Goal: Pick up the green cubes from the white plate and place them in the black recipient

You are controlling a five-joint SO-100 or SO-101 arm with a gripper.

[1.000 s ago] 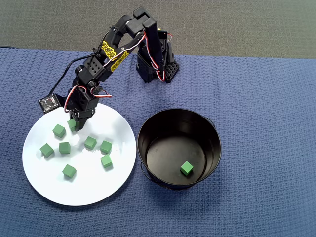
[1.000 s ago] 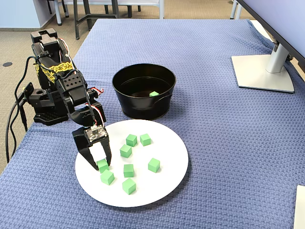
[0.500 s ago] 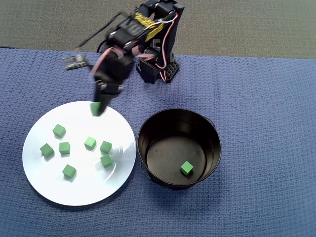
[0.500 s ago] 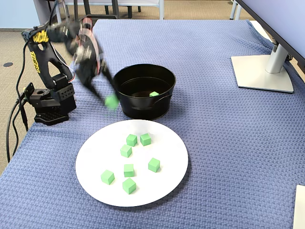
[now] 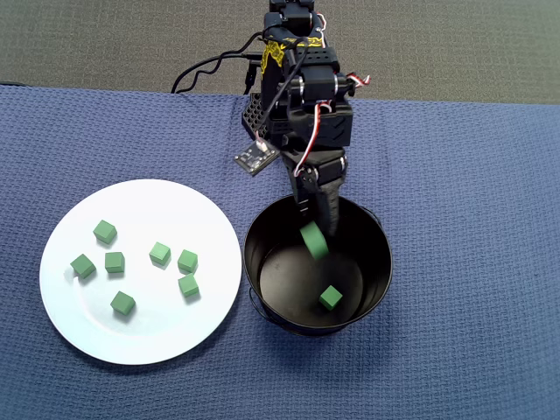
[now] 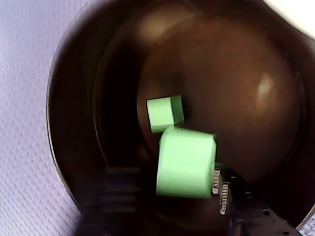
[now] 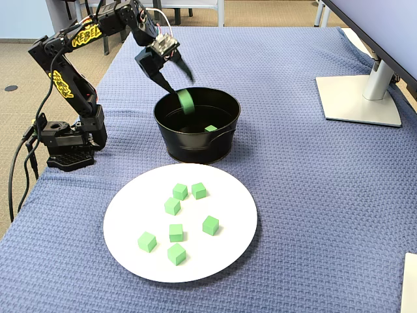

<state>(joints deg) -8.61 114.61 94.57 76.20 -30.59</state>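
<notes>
Nine green cubes [image 5: 115,262], one plate [image 5: 140,337], one pot [image 5: 376,241]

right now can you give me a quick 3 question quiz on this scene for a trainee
1. Count: how many green cubes lie on the white plate?
2. True or false: the black pot is empty.
3. Multiple choice: where is the gripper? A) over the plate B) above the pot's opening C) resting on the blue cloth

Key
1. Seven, all loose on the plate.
2. False. One cube lies on the pot's floor, and a second, blurred cube is inside the opening just below the gripper, apparently dropping.
3. B.
</notes>
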